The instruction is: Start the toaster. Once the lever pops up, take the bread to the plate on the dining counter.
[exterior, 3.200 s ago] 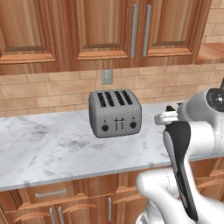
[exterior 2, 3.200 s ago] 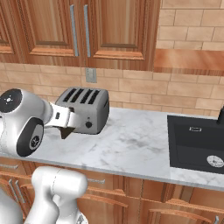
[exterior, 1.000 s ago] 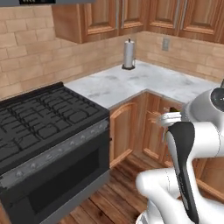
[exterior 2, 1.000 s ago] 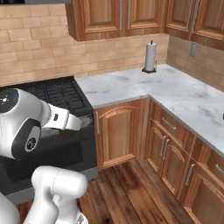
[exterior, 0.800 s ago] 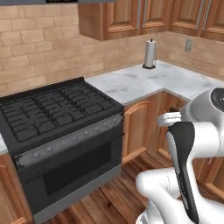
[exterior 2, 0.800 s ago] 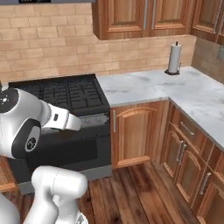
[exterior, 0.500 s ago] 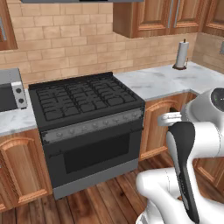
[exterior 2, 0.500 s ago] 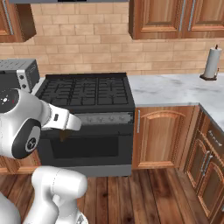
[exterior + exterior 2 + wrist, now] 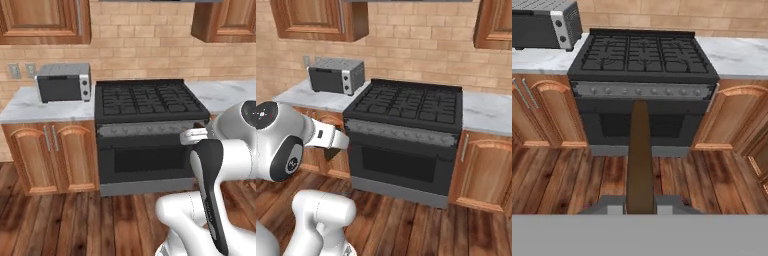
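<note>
Hand view, bottom centre: my gripper (image 9: 640,202) is clamped on the bread (image 9: 640,150), edge-on. Beyond, mid-frame, is the black stove (image 9: 643,55). I judge this the carrying step; next I must find the plate.

We see the bread (image 9: 640,155) edge-on at the centre of the hand view, its lower end lost behind the grey band, so the fingertips gripping it stay hidden. The toaster oven (image 9: 543,22) is cut off by the upper left corner there. In the left base view, the white arm (image 9: 215,165) at lower right covers the stove's (image 9: 147,102) right front corner. Wall cabinets (image 9: 321,17) run off the top edge of the right base view.
</note>
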